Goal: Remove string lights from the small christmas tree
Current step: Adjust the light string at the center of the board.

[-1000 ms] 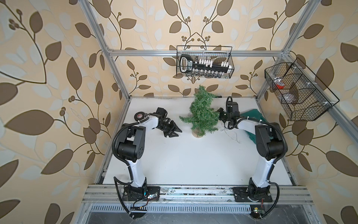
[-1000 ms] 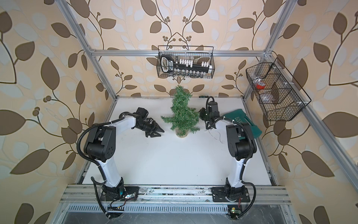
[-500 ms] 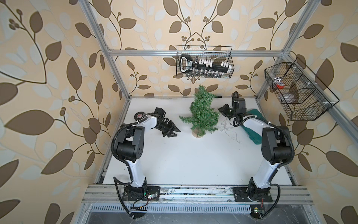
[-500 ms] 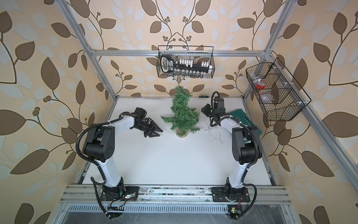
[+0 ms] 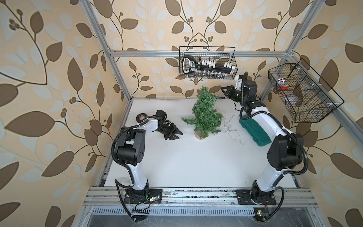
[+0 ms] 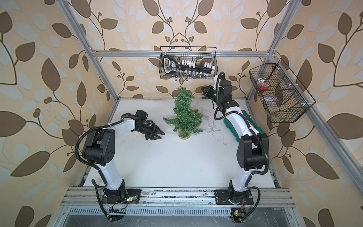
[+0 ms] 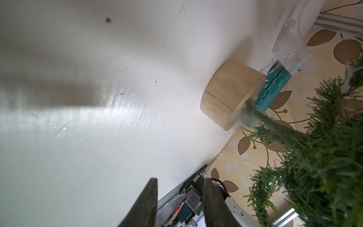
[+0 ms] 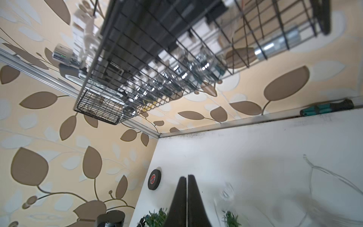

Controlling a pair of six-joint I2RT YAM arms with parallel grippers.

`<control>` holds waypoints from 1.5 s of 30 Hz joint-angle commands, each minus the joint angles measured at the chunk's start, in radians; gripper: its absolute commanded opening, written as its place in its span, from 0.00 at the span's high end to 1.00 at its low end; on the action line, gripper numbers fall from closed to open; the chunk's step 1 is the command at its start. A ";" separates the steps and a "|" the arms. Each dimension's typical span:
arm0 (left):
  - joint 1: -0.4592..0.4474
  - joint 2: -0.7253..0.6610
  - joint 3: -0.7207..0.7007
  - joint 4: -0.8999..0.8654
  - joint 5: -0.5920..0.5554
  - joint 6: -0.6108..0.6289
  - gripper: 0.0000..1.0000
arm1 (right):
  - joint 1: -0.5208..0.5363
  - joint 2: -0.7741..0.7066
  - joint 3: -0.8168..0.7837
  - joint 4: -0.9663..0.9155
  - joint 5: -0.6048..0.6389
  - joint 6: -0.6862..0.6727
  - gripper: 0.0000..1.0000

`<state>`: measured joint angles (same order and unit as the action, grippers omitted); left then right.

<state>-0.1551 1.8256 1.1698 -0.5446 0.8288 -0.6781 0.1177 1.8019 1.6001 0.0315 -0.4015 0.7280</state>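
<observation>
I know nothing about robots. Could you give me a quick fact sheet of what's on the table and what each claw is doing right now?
tree: upright, toward the back of the table
lights: loose wire tangle on the table, between tree and green case
left gripper: open, empty, low beside the tree
right gripper: shut, raised near the treetop; unclear whether it pinches wire
tape roll: by the left arm
baskets: two, hung on the frame

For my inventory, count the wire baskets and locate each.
2: one wire basket hangs from the back rail above the tree; the other hangs on the right-hand frame.
</observation>
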 commanded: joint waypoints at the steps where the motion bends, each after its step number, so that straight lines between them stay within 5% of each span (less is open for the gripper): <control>1: 0.010 -0.060 -0.020 0.005 0.024 0.027 0.60 | -0.003 0.075 0.070 -0.068 0.009 -0.024 1.00; 7: 0.014 -0.077 -0.033 -0.019 0.023 0.049 0.60 | -0.044 0.141 0.158 -0.141 0.041 -0.031 1.00; 13: 0.018 -0.080 -0.029 -0.014 0.024 0.046 0.59 | -0.039 0.084 -0.022 -0.129 0.053 -0.022 1.00; 19: 0.022 -0.088 -0.028 -0.015 0.021 0.048 0.59 | -0.018 0.180 -0.073 -0.177 -0.020 0.016 0.79; 33: 0.044 -0.105 -0.083 0.026 0.029 0.042 0.59 | 0.132 0.485 0.092 -0.194 -0.083 0.085 0.77; 45: 0.057 -0.103 -0.074 0.034 0.039 0.046 0.59 | 0.056 0.504 0.014 -0.318 0.093 0.083 0.80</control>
<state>-0.1112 1.7668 1.0901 -0.5125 0.8360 -0.6563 0.2062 2.3116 1.6703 -0.2134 -0.3954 0.8040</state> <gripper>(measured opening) 0.413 0.205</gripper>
